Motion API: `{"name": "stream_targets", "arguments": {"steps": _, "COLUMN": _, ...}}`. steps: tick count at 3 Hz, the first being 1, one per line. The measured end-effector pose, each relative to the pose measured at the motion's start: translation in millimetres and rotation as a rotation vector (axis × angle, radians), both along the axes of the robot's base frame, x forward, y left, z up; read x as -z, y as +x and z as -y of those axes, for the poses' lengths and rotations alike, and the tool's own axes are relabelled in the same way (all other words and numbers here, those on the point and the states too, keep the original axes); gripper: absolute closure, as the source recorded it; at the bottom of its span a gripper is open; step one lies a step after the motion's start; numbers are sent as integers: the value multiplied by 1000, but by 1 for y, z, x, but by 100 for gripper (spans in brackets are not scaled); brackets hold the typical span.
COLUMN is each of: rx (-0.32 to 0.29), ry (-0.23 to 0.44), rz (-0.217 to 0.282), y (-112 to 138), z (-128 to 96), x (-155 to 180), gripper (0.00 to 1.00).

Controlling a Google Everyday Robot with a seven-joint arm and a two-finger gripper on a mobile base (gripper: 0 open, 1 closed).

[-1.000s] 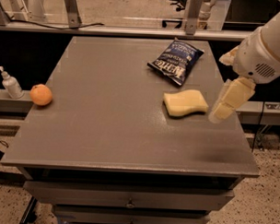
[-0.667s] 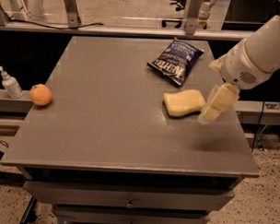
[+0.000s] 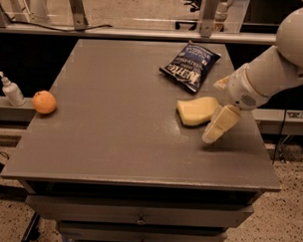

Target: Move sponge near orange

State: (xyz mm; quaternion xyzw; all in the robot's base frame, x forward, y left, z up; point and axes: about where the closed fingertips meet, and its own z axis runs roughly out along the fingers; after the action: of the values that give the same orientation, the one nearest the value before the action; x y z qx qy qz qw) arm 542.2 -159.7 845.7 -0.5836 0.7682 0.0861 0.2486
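Observation:
The pale yellow sponge [image 3: 195, 110] lies flat on the right part of the grey table [image 3: 116, 141]. The orange [image 3: 44, 102] sits at the table's left edge, far from the sponge. My gripper [image 3: 213, 113] comes in from the right on a white arm and is at the sponge's right end. It is open. One pale yellow finger [image 3: 218, 125] slants down in front of the sponge's right end, and the other finger [image 3: 221, 83] shows behind it. The gripper holds nothing.
A dark blue chip bag [image 3: 190, 66] lies just behind the sponge at the back right. A small white pump bottle [image 3: 12, 90] stands on a ledge left of the orange. The table's right edge is close to the sponge.
My gripper has moved left and lower, from beside the sponge's right side to its right end. The sponge and the orange have not moved.

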Motion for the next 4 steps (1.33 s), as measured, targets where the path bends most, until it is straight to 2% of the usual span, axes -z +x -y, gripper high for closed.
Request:
{"name": "stream_targets", "arguments": {"steps": 1, "rx": -7, "ry": 9, "rz": 13, "y": 13, "z": -6, "x": 16, "gripper": 18}}
{"name": "stream_targets", "arguments": {"steps": 2, "rx": -7, "ry": 20, "rz": 29, "y": 22, "z": -6, "x": 18, "gripper": 42}}
{"name": "stream_targets", "arguments": {"steps": 4, "rx": -3, "ry": 27, "rz": 39, "y": 26, "z": -8, "x": 14, "gripper": 87}}
